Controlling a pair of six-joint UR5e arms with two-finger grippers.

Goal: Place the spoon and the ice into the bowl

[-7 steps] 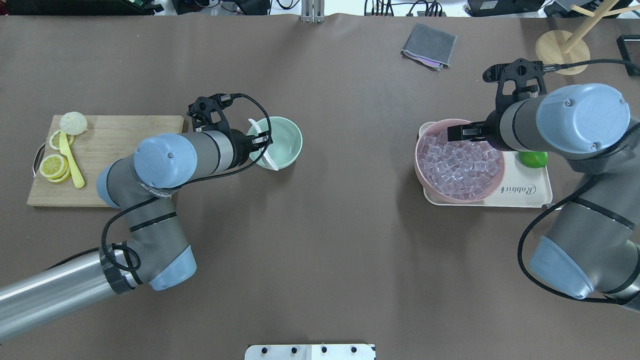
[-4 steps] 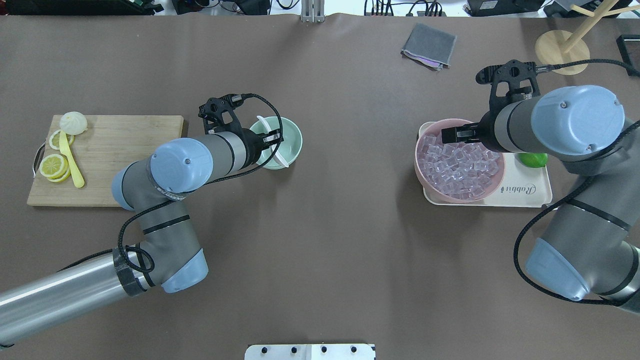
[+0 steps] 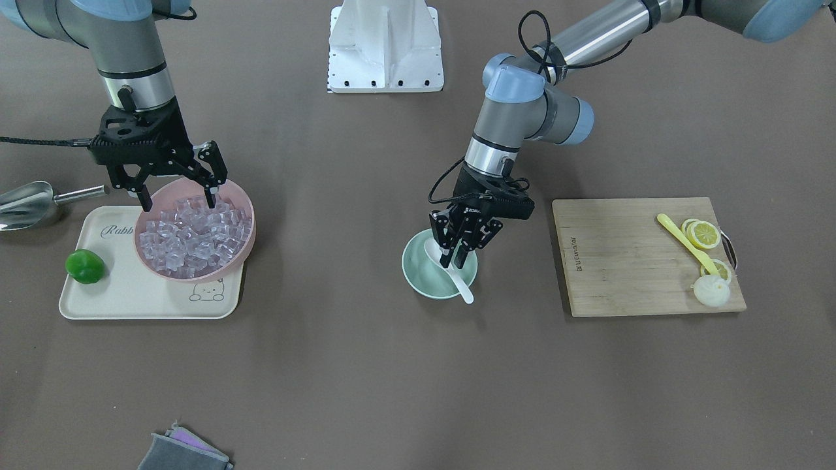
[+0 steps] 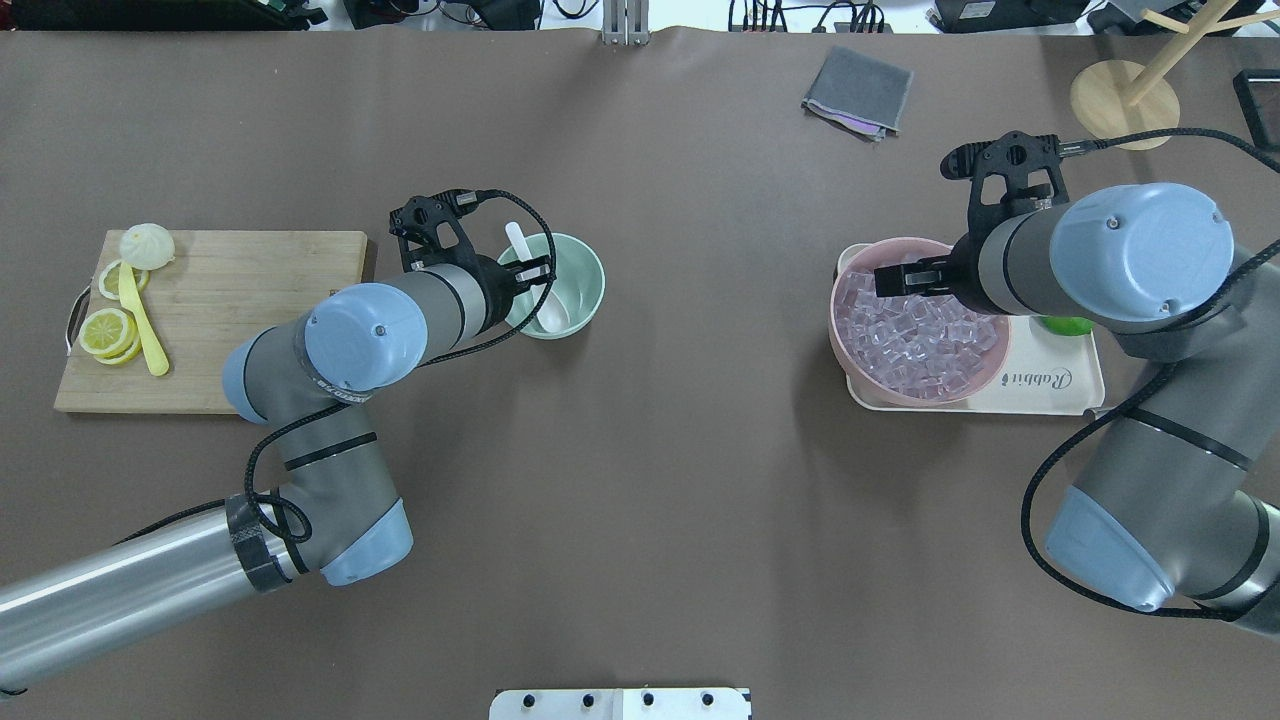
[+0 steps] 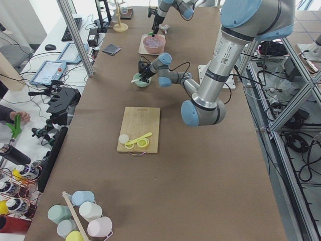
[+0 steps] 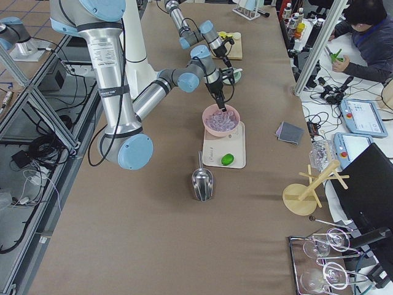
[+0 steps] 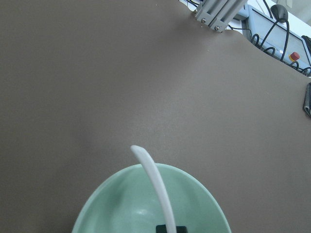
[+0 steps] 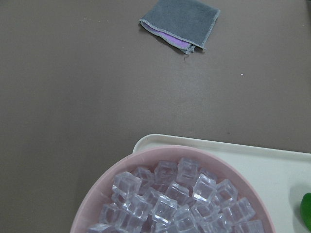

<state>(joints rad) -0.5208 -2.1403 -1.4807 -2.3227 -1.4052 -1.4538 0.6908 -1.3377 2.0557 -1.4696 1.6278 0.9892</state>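
Observation:
The mint-green bowl (image 3: 418, 281) stands mid-table; it also shows in the overhead view (image 4: 592, 282) and the left wrist view (image 7: 194, 194). The white spoon (image 3: 462, 289) lies with its scoop inside the bowl and its handle (image 4: 514, 238) over the rim; it also shows in the left wrist view (image 7: 155, 184). My left gripper (image 3: 455, 258) (image 4: 530, 275) is starting to open at the spoon's handle over the bowl. The clear ice cubes (image 3: 189, 241) (image 4: 920, 340) (image 8: 175, 194) fill a pink bowl (image 4: 840, 330). My right gripper (image 3: 177, 199) (image 4: 905, 278) is open just above the ice.
The pink bowl sits on a cream tray (image 3: 130, 300) beside a green lime (image 3: 85, 266). A metal scoop (image 3: 26, 202) lies by the tray. A cutting board (image 4: 230, 300) holds lemon slices and a yellow spoon (image 4: 140, 320). A grey cloth (image 4: 858, 90) and a wooden stand (image 4: 1120, 100) stand at the far side.
My left gripper has started to open, and the spoon's scoop now sits inside the mint bowl. My right gripper shifted a little further over the pink bowl.

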